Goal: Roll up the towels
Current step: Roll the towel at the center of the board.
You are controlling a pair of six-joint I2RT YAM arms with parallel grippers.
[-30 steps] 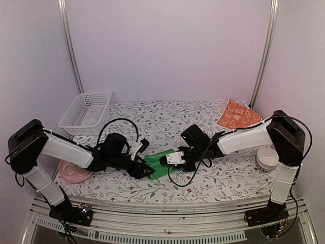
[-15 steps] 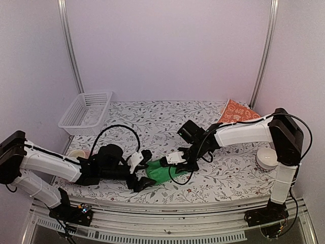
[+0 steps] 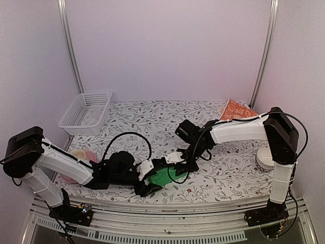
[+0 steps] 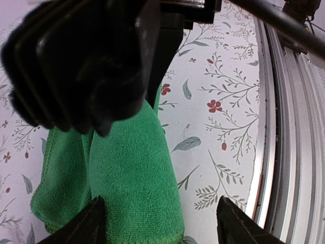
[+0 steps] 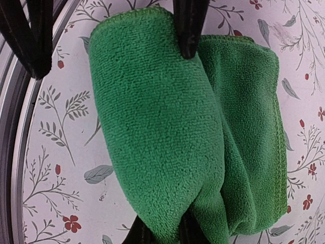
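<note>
The green towel (image 3: 165, 176) lies part rolled into a thick bundle near the table's front edge. In the right wrist view its rolled layer (image 5: 157, 127) sits over a flatter fold. My right gripper (image 3: 176, 159) (image 5: 165, 231) is shut on the towel's edge, pinching the roll from the far side. My left gripper (image 3: 148, 184) (image 4: 160, 229) stands open at the towel's near-left end; its fingers straddle the roll's end (image 4: 127, 173) without closing on it. The orange-red patterned towel (image 3: 237, 112) lies at the back right, apart from both grippers.
A white basket (image 3: 86, 113) stands at the back left. A pink dish (image 3: 77, 155) lies behind the left arm. A white bowl (image 3: 266, 159) sits by the right arm's base. The table's metal front rail (image 4: 294, 127) runs close to the towel.
My left arm has swung right along the front edge, bringing its gripper to the towel's near end. The right gripper has drawn the towel into a thicker roll, slightly nearer and to the right.
</note>
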